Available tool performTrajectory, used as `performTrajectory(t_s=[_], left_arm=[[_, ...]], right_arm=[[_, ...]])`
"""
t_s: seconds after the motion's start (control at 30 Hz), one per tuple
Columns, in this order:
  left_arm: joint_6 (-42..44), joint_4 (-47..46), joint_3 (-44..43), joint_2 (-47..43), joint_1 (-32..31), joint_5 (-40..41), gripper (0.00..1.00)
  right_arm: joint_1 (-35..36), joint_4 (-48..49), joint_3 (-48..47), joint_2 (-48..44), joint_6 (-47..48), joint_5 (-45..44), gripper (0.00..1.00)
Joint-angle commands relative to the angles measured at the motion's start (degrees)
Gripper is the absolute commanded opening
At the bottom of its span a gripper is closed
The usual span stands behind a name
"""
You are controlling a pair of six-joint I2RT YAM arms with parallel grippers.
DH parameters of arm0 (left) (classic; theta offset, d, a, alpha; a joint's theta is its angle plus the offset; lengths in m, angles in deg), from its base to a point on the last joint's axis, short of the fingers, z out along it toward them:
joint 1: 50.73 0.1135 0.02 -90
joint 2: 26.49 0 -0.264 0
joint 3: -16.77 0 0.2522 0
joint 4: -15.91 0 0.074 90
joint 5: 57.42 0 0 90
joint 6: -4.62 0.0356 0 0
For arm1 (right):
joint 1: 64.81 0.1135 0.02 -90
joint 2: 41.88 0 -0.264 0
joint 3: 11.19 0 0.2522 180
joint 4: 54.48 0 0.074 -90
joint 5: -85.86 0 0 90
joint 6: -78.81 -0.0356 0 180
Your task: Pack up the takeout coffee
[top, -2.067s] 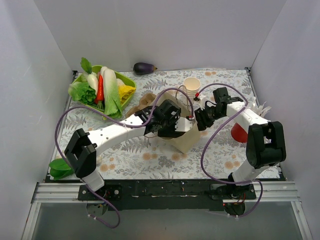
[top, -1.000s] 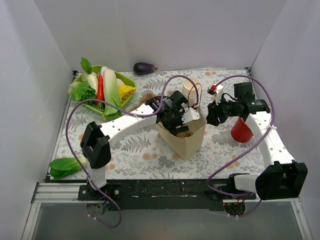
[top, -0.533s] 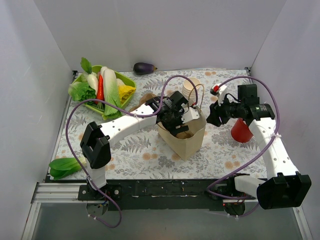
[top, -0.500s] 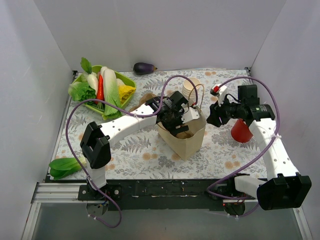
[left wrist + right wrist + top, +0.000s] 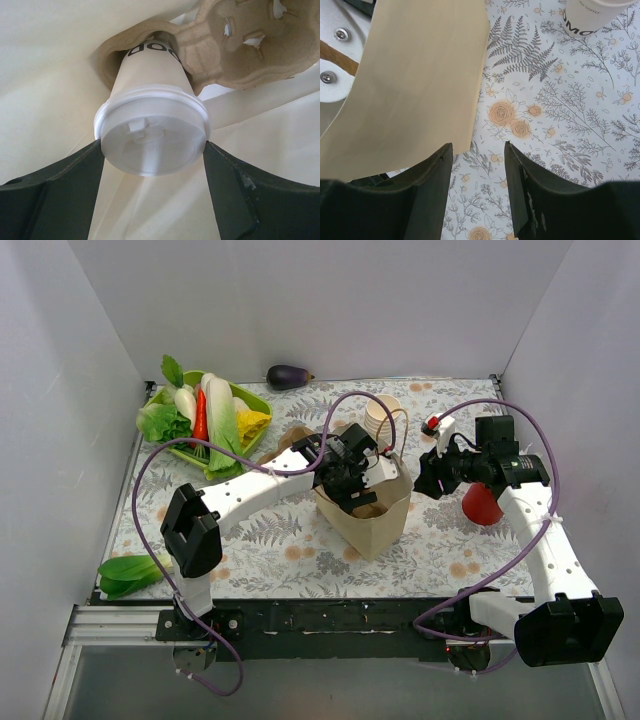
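While standing inside the brown paper bag point(image 5: 375, 525) at the centre of the top view, the takeout coffee point(image 5: 152, 132) is sitting with its base in a pulp cup carrier point(image 5: 240, 45) — lid facing the left wrist camera. Floral cloth is covering the table point(image 5: 280, 540), and plain white walls are closing it in. The left arm is reaching up from lower left and dipping into the bag; the left gripper point(image 5: 153, 145) is pressing both fingers against the lid's rim. The right gripper point(image 5: 477, 185) — fingers parted, holding nothing — is hovering over the cloth just right of the bag.

Cream cup point(image 5: 148, 80), tan bag point(image 5: 415, 85), floral cloth point(image 5: 560, 105)
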Motion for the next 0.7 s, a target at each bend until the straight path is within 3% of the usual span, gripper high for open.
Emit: performTrajectory(t_s=[0.0, 0.13, 0.67], left_arm=[[-1.4, 4.1, 0.5, 1.8, -0.2, -0.9, 0.00], [-1.7, 4.6, 0.5, 1.9, -0.2, -1.0, 0.00], [-2.9, 7.1, -4.6, 1.7, -0.2, -1.9, 0.64]], right_arm=[[-0.4, 1.7, -0.2, -0.9, -1.0, 0.1, 0.54], [-0.5, 1.8, -0.5, -1.0, -1.0, -0.1, 0.54], [-0.7, 1.9, -0.8, -0.4, -1.0, -0.2, 0.54]])
